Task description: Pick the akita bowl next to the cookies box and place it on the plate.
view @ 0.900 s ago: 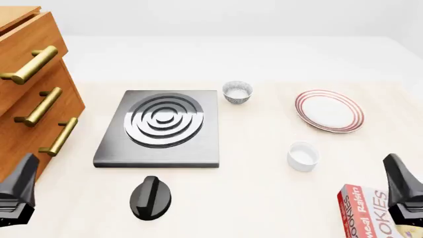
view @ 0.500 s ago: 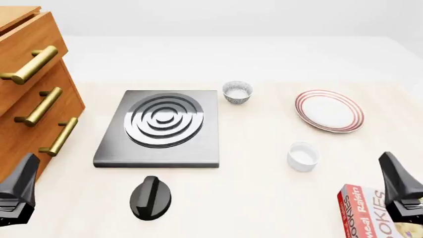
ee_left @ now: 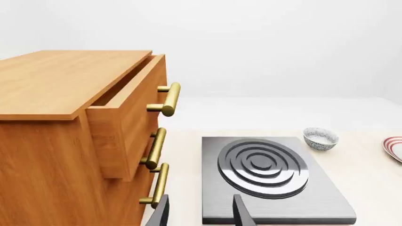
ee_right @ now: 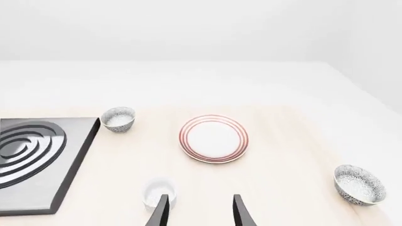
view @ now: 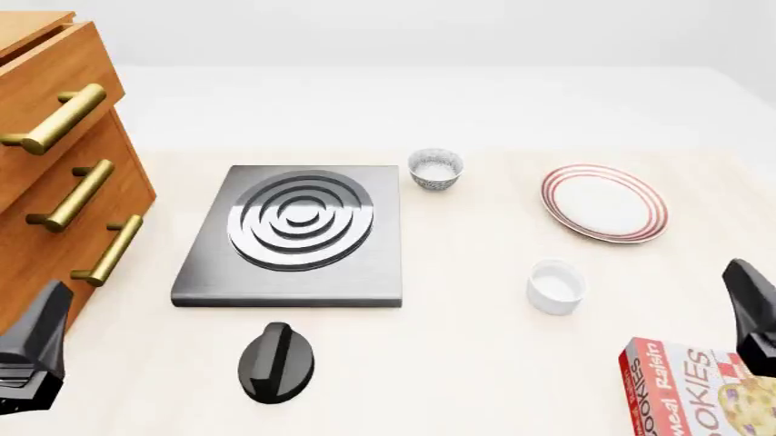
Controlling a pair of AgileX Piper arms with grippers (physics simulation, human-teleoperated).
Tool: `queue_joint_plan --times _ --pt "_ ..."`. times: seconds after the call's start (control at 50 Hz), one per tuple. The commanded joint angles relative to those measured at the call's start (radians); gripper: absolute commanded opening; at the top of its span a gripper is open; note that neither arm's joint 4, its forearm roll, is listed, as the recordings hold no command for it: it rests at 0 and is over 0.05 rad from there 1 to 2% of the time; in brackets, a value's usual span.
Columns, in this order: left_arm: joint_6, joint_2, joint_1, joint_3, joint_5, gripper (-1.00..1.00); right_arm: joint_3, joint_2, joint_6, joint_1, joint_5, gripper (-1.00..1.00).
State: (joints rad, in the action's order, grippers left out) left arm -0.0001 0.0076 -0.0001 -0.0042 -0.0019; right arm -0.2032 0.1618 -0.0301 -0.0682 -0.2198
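The speckled grey-and-white akita bowl (ee_right: pixel 359 184) stands upright, mouth up, on bare pale table near the right edge, well apart from the red-ringed round plate (ee_right: pixel 213 139); the red cardboard cookies box (view: pixel 697 389) lies at the front view's lower right. Both the right gripper (ee_right: pixel 197 209) and the left gripper (ee_left: pixel 199 212) have parted, empty fingers. Open tabletop separates plate, plain white cup (view: pixel 555 286) and the twin bowl (view: pixel 435 169) beside the ridged metal burner slab (view: pixel 291 233).

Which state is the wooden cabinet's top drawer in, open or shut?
Open, partway. In the left wrist view the top drawer juts out past the cabinet face, with a dark gap under the cabinet top; the lower drawer fronts sit further back.
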Motion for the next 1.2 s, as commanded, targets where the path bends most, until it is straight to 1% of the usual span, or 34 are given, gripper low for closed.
queue_joint_plan --times 0.02,0.04,0.08,0.14,0.18,0.24,0.28,0.32,0.34,0.36,0.42,0.46,0.54,0.6,0.72,0.84,0.92,0.98,1.0,1.02,1.08,1.1,1.14,1.16,1.18,1.2 --pt "0.0 0.0 0.0 0.0 0.0 1.0 -0.087 0.081 0.006 -0.059 -0.108 1.0" --pt "0.0 0.0 0.0 0.0 0.0 1.0 -0.092 0.091 0.008 -0.062 -0.113 1.0" --pt "0.0 0.0 0.0 0.0 0.0 1.0 -0.109 0.103 -0.005 -0.082 -0.131 1.0" --pt "0.0 0.0 0.0 0.0 0.0 1.0 -0.129 0.134 0.007 -0.107 -0.147 1.0" --pt "0.0 0.0 0.0 0.0 0.0 1.0 -0.134 0.145 0.007 -0.105 -0.151 1.0" --pt "0.0 0.0 0.0 0.0 0.0 1.0 -0.166 0.171 -0.018 -0.127 -0.179 1.0" --pt "0.0 0.0 0.0 0.0 0.0 1.0 -0.183 0.199 -0.019 -0.149 -0.188 1.0" --pt "0.0 0.0 0.0 0.0 0.0 1.0 -0.201 0.23 -0.009 -0.177 -0.192 1.0" --pt "0.0 0.0 0.0 0.0 0.0 1.0 -0.216 0.232 -0.017 -0.172 -0.202 1.0" --pt "0.0 0.0 0.0 0.0 0.0 1.0 -0.227 0.242 -0.031 -0.187 -0.206 1.0" --pt "0.0 0.0 0.0 0.0 0.0 1.0 -0.255 0.262 -0.02 -0.193 -0.223 1.0" --pt "0.0 0.0 0.0 0.0 0.0 1.0 -0.276 0.28 -0.024 -0.21 -0.228 1.0" --pt "0.0 0.0 0.0 0.0 0.0 1.0 -0.306 0.337 -0.022 -0.234 -0.225 1.0" --pt "0.0 0.0 0.0 0.0 0.0 1.0 -0.322 0.385 -0.032 -0.268 -0.211 1.0" --pt "0.0 0.0 0.0 0.0 0.0 1.0 -0.365 0.463 -0.041 -0.31 -0.203 1.0" --pt "0.0 0.0 0.0 0.0 0.0 1.0 -0.404 0.538 -0.018 -0.342 -0.192 1.0" --pt "0.0 0.0 0.0 0.0 0.0 1.0 -0.42 0.578 -0.015 -0.356 -0.184 1.0" --pt "0.0 0.0 0.0 0.0 0.0 1.0 -0.441 0.626 -0.008 -0.38 -0.172 1.0" --pt "0.0 0.0 0.0 0.0 0.0 1.0 -0.449 0.658 -0.014 -0.4 -0.163 1.0" --pt "0.0 0.0 0.0 0.0 0.0 1.0 -0.455 0.666 -0.013 -0.398 -0.16 1.0" --pt "0.0 0.0 0.0 0.0 0.0 1.0 -0.487 0.718 -0.01 -0.421 -0.156 1.0" --pt "0.0 0.0 0.0 0.0 0.0 1.0 -0.507 0.752 -0.013 -0.445 -0.155 1.0" --pt "0.0 0.0 0.0 0.0 0.0 1.0 -0.53 0.772 -0.01 -0.448 -0.161 1.0" --pt "0.0 0.0 0.0 0.0 0.0 1.0 -0.549 0.806 -0.009 -0.466 -0.164 1.0" --pt "0.0 0.0 0.0 0.0 0.0 1.0 -0.562 0.823 -0.022 -0.481 -0.168 1.0" --pt "0.0 0.0 0.0 0.0 0.0 1.0 -0.573 0.821 -0.017 -0.48 -0.175 1.0"
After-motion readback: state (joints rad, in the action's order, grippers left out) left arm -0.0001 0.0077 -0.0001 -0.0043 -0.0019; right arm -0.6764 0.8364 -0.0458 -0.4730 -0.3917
